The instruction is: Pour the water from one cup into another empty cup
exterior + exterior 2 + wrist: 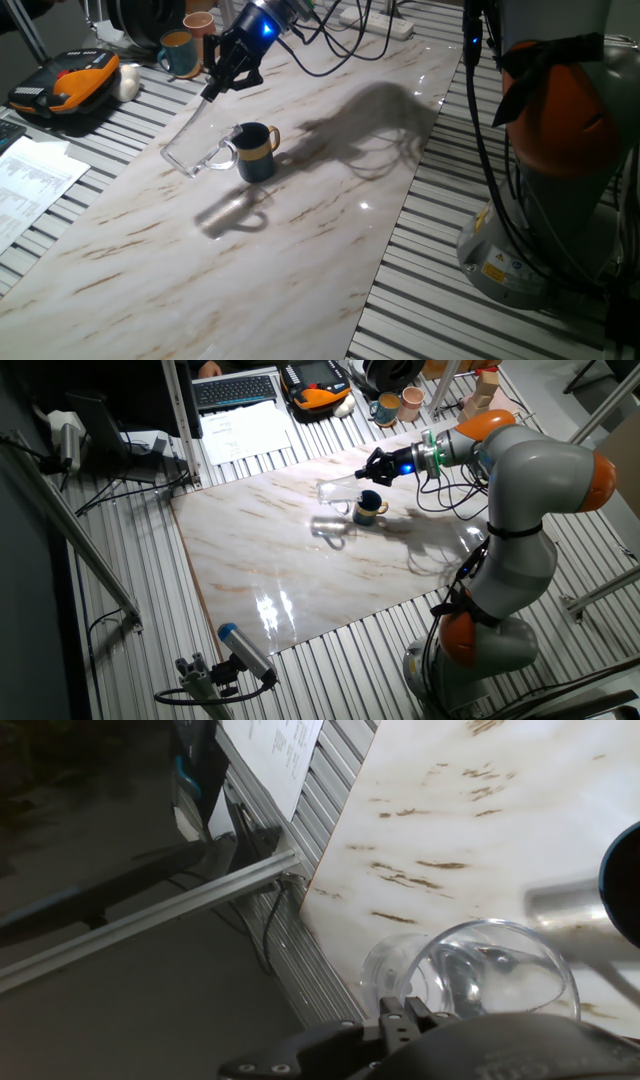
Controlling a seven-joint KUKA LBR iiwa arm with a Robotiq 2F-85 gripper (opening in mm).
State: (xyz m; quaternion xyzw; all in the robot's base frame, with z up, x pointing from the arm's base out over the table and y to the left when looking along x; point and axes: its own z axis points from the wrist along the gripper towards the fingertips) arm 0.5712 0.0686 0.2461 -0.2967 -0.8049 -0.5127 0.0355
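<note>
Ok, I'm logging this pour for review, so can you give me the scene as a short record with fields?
held item: glass mug, tipped steeply, handle lowermost, next to the blue mug
holder: pincer, shut on the glass mug's rim
target: dark blue mug, upright on the marble tabletop
water: cannot tell from these views
background: teal mug and pinkish cup at the far edge

The gripper (212, 88) holds the glass mug (197, 145) tilted steeply, its handle just beside the dark blue mug (257, 151) on the marble table (300, 240); its jaws seemingly closed
</note>
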